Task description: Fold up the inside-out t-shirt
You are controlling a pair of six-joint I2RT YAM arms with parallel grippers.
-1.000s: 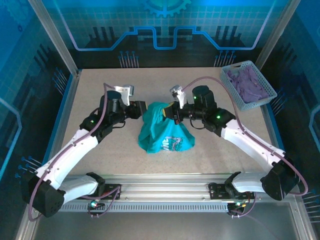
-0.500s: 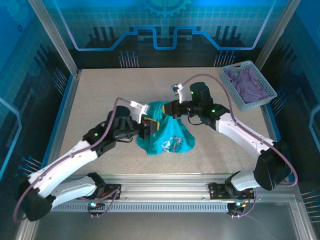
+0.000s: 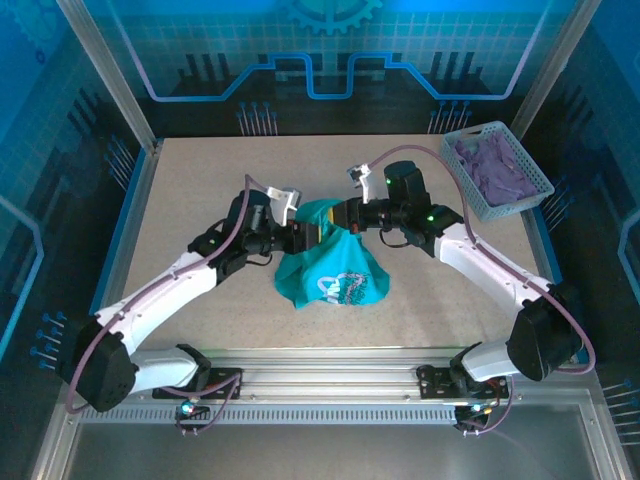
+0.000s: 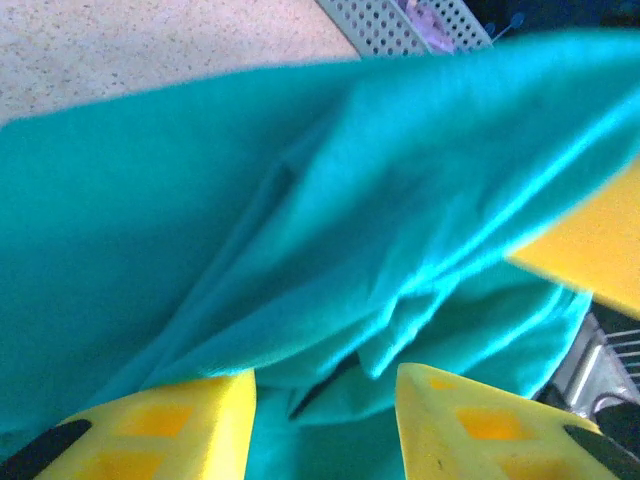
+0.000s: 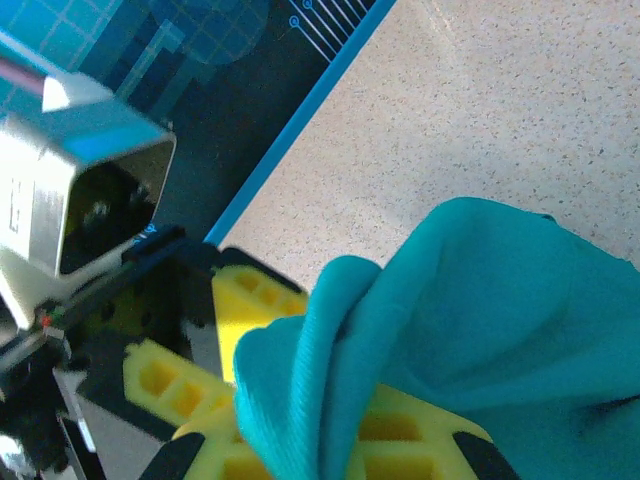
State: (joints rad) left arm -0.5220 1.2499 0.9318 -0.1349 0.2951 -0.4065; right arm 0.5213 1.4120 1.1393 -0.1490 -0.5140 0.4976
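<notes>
Top external: right claw [image 3: 344, 216] clamped atop the bunched t-shirt [image 3: 335, 275], holding it raised for spreading; left claw [image 3: 304, 237], spread at its left edge, must pinch fabric next.

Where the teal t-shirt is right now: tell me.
In the top view the t-shirt sits bunched near the middle of the table, its raised top between the left gripper and the right gripper. The basket stands at the far right.

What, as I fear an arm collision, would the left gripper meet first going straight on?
The t-shirt fabric bunched at its open fingers; the right gripper, holding it, looks close behind, though depth is unclear.
</notes>
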